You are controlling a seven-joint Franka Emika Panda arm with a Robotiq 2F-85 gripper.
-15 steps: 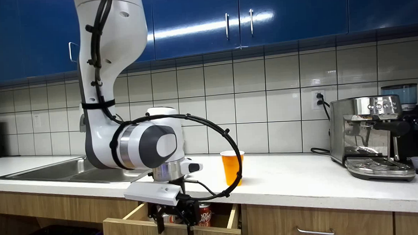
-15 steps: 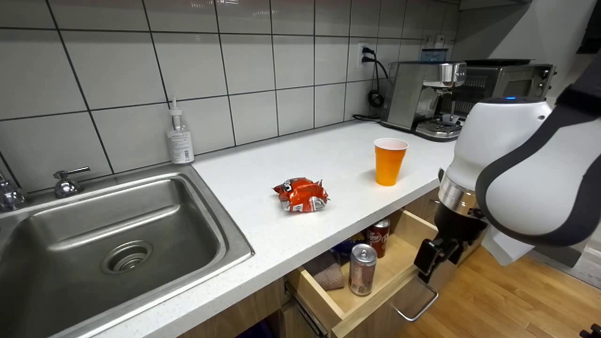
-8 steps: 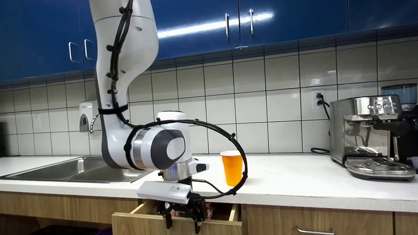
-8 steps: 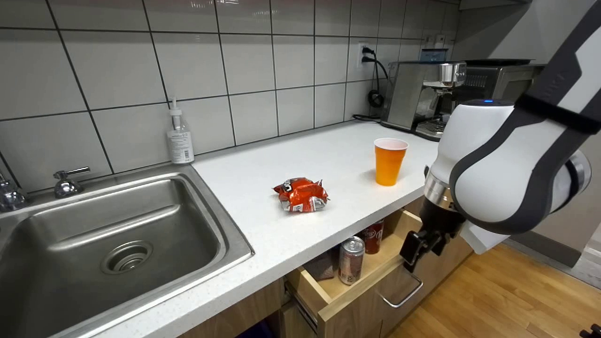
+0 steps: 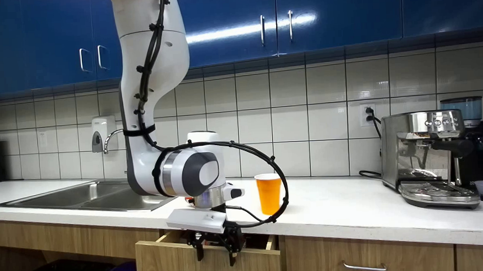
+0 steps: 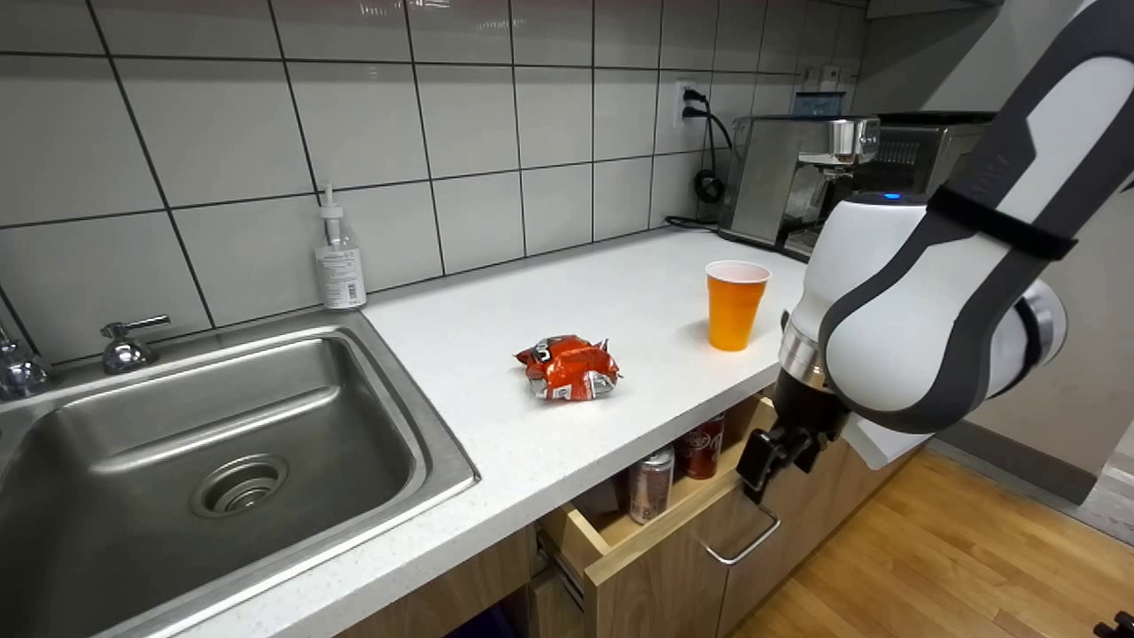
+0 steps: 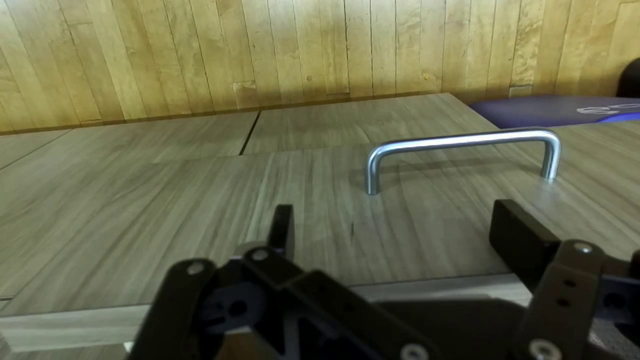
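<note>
My gripper (image 7: 395,220) is open and empty, its fingers (image 7: 522,240) set wide apart. It points down at the partly open wooden drawer (image 5: 165,261). In both exterior views the fingertips hang at the outer face of the drawer front (image 6: 656,576), above the metal handle (image 6: 742,542). The handle also shows beyond the fingers in the wrist view (image 7: 465,141). I cannot tell exactly where the gripper touches the drawer. Inside the drawer stand a silver-topped can (image 6: 651,487) and a dark red can (image 6: 702,450); in an exterior view the gripper and drawer front mostly hide them.
On the white counter (image 6: 496,425) are a crumpled red snack bag (image 6: 571,368) and an orange cup (image 6: 737,306). A steel sink (image 6: 248,425) lies to one side, with a pump bottle (image 6: 340,257). A coffee machine (image 5: 430,155) stands farther along. Blue cabinets (image 5: 228,26) hang above.
The drawer has slid inward, less open than before, and the cans inside moved with it toward and partly under the counter. My gripper moved the same way, staying open at the drawer front.
</note>
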